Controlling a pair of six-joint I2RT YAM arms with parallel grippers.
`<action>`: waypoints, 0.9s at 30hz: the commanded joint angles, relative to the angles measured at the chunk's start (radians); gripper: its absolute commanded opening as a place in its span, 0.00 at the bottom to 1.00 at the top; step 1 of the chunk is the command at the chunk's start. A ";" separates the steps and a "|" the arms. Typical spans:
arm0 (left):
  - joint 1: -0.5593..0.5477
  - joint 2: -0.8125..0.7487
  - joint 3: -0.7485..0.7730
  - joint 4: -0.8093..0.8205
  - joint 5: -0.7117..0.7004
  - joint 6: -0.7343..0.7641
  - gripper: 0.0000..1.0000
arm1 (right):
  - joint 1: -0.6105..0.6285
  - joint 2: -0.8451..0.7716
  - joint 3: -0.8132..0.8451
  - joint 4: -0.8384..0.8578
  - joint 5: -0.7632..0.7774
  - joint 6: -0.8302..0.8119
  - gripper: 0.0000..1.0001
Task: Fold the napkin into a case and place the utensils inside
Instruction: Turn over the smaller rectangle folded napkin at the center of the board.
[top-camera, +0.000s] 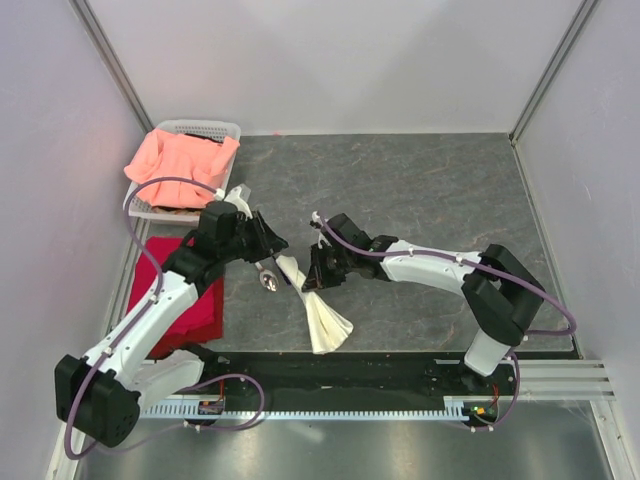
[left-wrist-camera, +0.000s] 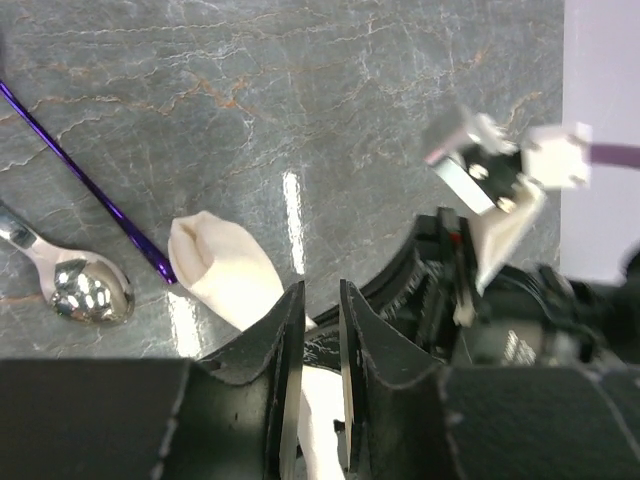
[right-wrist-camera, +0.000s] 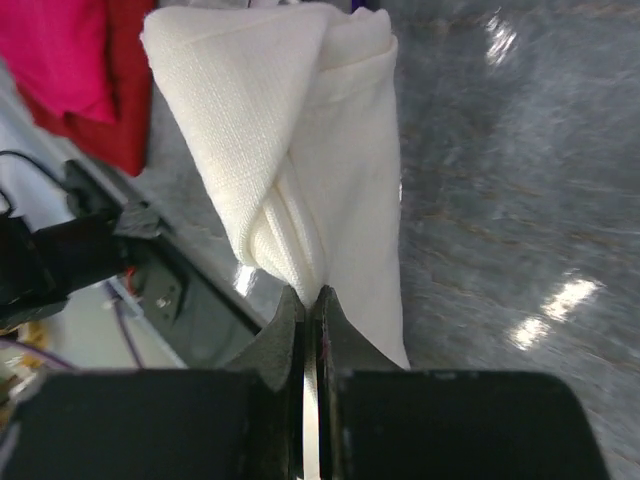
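The cream-white napkin (top-camera: 322, 318) lies bunched in a narrow twisted strip between both arms, fanning out toward the near edge. My right gripper (top-camera: 315, 280) is shut on a fold of the napkin (right-wrist-camera: 330, 150), its jaws (right-wrist-camera: 310, 295) pinched tight on the cloth. My left gripper (top-camera: 272, 250) hovers above the strip's far end. In the left wrist view its jaws (left-wrist-camera: 320, 295) stand narrowly apart with nothing between them, and a rolled napkin end (left-wrist-camera: 225, 270) pokes out to the left. A silver spoon bowl (left-wrist-camera: 92, 292) and a slim purple handle (left-wrist-camera: 85, 180) lie on the table beside that end.
A red cloth (top-camera: 175, 300) lies under the left arm. A white basket (top-camera: 205, 127) holding a salmon-pink cloth (top-camera: 185, 160) stands at the back left. Pale walls close in both sides, and a black strip (top-camera: 350, 370) runs along the near edge.
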 joint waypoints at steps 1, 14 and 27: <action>0.006 -0.029 0.006 -0.053 0.010 0.051 0.27 | -0.056 0.011 -0.133 0.373 -0.341 0.142 0.00; 0.005 0.076 0.016 -0.047 0.065 0.057 0.23 | -0.266 0.192 -0.320 0.747 -0.720 0.172 0.05; -0.101 0.285 0.021 0.127 0.178 -0.001 0.23 | -0.458 0.062 -0.082 -0.106 -0.318 -0.353 0.70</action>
